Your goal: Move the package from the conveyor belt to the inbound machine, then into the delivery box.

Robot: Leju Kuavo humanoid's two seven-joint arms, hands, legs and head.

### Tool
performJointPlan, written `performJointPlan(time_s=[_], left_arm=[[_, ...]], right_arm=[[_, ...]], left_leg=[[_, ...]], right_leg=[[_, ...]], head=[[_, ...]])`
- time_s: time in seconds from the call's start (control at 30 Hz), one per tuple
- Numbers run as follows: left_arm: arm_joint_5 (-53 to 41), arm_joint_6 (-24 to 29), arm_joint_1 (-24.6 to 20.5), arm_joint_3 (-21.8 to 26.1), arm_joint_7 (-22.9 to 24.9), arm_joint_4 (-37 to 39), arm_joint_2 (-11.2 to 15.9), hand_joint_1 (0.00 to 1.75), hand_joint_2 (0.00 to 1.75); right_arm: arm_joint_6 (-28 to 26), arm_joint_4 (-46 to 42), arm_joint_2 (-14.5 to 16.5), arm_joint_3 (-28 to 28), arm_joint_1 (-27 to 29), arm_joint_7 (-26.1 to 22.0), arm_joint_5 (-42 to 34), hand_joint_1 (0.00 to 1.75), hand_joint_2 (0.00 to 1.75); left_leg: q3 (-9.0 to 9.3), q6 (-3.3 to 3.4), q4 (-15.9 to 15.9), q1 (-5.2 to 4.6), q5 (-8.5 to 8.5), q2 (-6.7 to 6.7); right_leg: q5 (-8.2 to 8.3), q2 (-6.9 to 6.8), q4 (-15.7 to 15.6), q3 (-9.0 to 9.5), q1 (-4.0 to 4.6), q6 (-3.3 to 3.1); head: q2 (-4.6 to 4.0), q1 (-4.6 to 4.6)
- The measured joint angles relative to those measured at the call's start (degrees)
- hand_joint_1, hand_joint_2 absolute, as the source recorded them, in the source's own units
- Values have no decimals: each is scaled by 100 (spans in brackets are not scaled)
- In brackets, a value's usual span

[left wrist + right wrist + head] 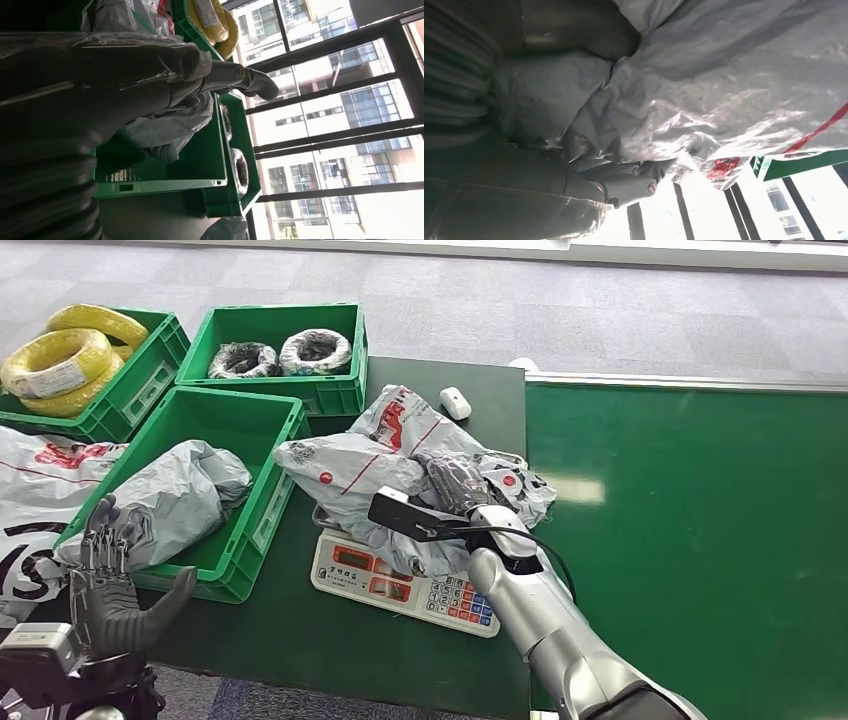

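A crumpled grey package (350, 475) with red markings lies on the white scale (400, 590) at the dark table's middle. My right hand (458, 485) rests on top of it, dark fingers curled into the plastic. In the right wrist view the package (734, 75) is pressed against the hand, whose thumb (624, 185) hooks under a fold. My left hand (110, 580) is raised at the lower left, fingers spread and holding nothing, just in front of the green delivery box (255, 520). Another grey package (185, 495) lies inside that box, also seen in the left wrist view (170, 125).
The green conveyor belt (700, 520) runs along the right. Two more green crates stand behind, one with yellow cable coils (70, 355), one with dark coils (285, 350). Grey bags (40, 490) lie left of the box. A small white object (455, 402) sits on the table's far edge.
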Motion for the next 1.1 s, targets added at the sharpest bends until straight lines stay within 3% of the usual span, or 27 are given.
performJointPlan(time_s=[0.27,0.4,0.47,0.63,0.87,1.1], left_arm=[[-33,-19,-21,0,34,93,21,0,175],[-287,-78,-48,-80,46,132,35,0,175],[-542,-44,-78,-250,37,170,61,0,175],[-1161,240,-367,-917,238,270,220,0,175],[-1823,807,-1023,-1877,515,591,503,0,175],[-2541,1061,-1666,-2572,1282,1003,566,0,175]], right_arm=[[-327,270,14,11,-66,-178,17,0,175],[-1170,176,11,-44,-29,-888,-216,0,175],[-1300,-60,3,-157,53,-1263,-528,0,175],[-844,-1066,-119,-377,525,-1530,-1198,0,175],[-577,-3036,-460,-561,1734,-1811,-2162,0,175],[-467,-4802,-765,-1092,2728,-1926,-3203,0,175]], left_leg=[[0,0,0,1,0,0],[0,0,1,1,0,0],[-1,0,2,0,0,0],[-3,0,3,0,0,-1],[-7,0,3,0,-2,1],[-12,1,5,-1,-2,-4]], right_leg=[[0,0,1,-2,1,0],[0,0,0,-6,1,0],[0,0,-1,-8,0,0],[0,-1,-2,-10,0,0],[0,-1,-2,-15,0,0],[1,-7,-4,-16,-2,1]], head=[[0,-1],[0,0],[0,-1],[0,-1],[0,-2],[0,-1]])
